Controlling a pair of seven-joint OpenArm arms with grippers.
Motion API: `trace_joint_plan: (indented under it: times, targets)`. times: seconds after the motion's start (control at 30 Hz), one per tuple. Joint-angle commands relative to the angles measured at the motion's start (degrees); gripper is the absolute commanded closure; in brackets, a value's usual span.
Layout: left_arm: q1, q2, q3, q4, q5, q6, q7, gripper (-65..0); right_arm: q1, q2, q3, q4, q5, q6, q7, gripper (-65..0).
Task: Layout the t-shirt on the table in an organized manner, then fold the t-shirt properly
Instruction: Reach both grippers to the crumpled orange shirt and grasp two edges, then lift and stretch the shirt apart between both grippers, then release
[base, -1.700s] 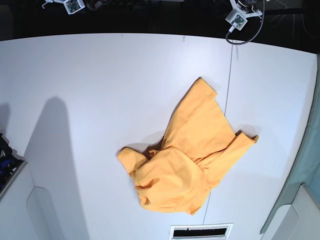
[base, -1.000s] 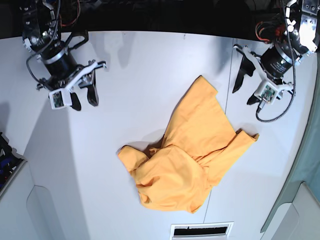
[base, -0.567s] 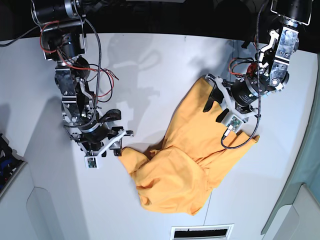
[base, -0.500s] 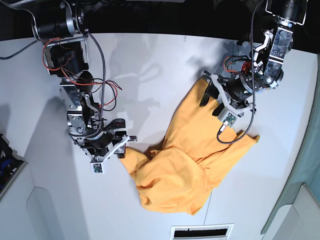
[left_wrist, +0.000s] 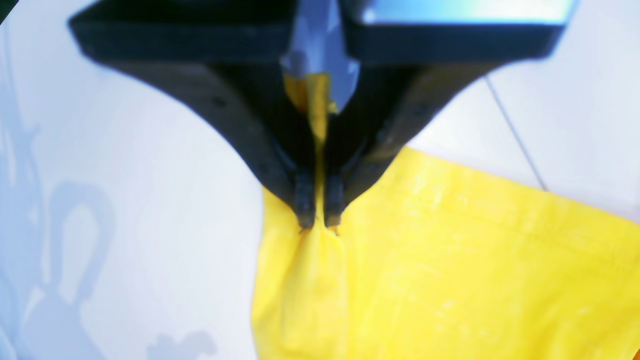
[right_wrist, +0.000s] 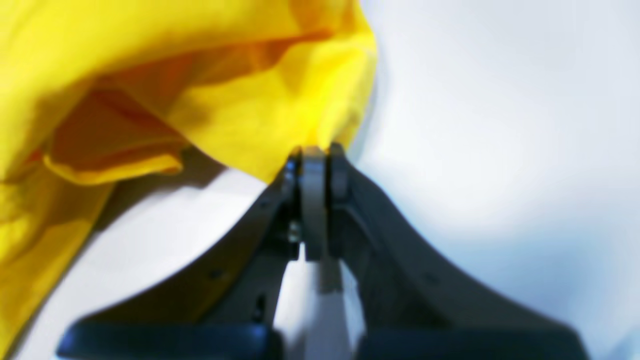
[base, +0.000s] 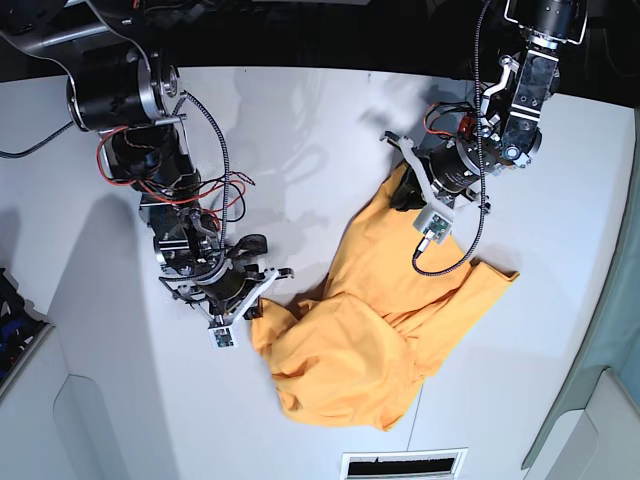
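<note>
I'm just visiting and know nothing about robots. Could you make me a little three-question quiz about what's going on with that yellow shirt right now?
1. True or false: both grippers are shut on the t-shirt.
2. Which gripper pinches the shirt's far corner, nearest the table's dark seam? A) left gripper B) right gripper C) neither
3. Fill in: the shirt lies ____ on the table, not spread flat.

Key:
1. True. Each wrist view shows yellow cloth between closed jaws.
2. A. In the base view the left gripper holds that corner; the right gripper holds the near-left edge.
3. Crumpled.
</note>
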Motion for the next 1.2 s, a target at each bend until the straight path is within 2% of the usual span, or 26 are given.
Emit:
trace_joint_plan:
  times: [0.0,0.1,0.2,0.3,0.43,0.57,0.67,0.73,0.87,1.0,1.03,1.1,1.13,1.17]
  targets:
    - [-0.63,-0.63,-0.26,0.59,0.07,0.07,-0.28,0.0,2.05,0.22,0.11,1.84,-0.48,0.04,1.49,0.0]
    - [-0.76,-1.18,-0.37,1.11,0.07,0.04,-0.59,0.0,1.95,1.27,0.11,5.51,-1.4,0.07,-0.79,0.0]
    - [-0.28,-2.71,-0.37,3.8,0.02,0.09,-0.57,0.0,0.59,3.43,0.11,13.35,-0.37,0.04,-8.07,0.0]
    - [0.22,-5.18,-0.37,8.02,0.02,0.04,-0.35,0.0,-3.91,7.17,0.15,26.43,1.75,-0.17,-14.47,0.0]
    - [0.17,-9.4,-0.37,14.73,0.02,0.07,-0.02,0.0,-11.5,13.68,0.15,45.72,3.32,-2.12,-18.45,0.0]
    - [0.2,-13.51,-0.37,22.69,-1.33,0.04,5.09,0.0,-16.98,18.91,2.08,60.83,3.32,-4.35,-29.0,0.0]
    - [0.22,-15.78,-0.37,27.67,-4.09,0.0,9.31,0.0,-22.01,21.7,6.05,69.24,3.28,-7.04,-33.18,0.0]
    - [0.24,-17.07,-0.37,29.81,-5.6,0.02,10.62,0.0,-25.62,22.73,9.84,72.15,3.3,-8.98,-33.48,0.0]
    - [0.24,-18.56,-0.35,30.93,-9.14,-0.44,13.55,0.0,-31.65,22.67,18.21,72.83,3.34,-9.03,-34.18,0.0]
    - [2.91,-18.51,-0.35,30.93,-13.92,-7.34,18.34,0.0,-36.7,21.03,23.96,72.7,5.51,-9.05,-37.73,0.0]
    - [4.33,-18.53,-0.35,30.91,-14.84,-8.72,18.27,0.0,-37.73,20.24,25.03,72.61,6.62,-9.05,-38.53,-5.3]
    - [7.32,-18.18,-0.24,30.91,-15.67,-9.99,17.55,0.0,-39.58,18.58,26.49,72.06,8.48,-9.05,-38.32,-23.2]
    - [8.87,-17.73,-0.24,30.91,-15.67,-10.51,16.94,-2.3,-40.33,17.86,26.86,71.58,9.2,-9.05,-37.7,-30.4]
    - [10.25,-17.16,-0.24,30.91,-15.63,-10.6,16.44,-7.6,-40.83,17.18,27.04,71.01,9.88,-9.05,-37.16,-35.3]
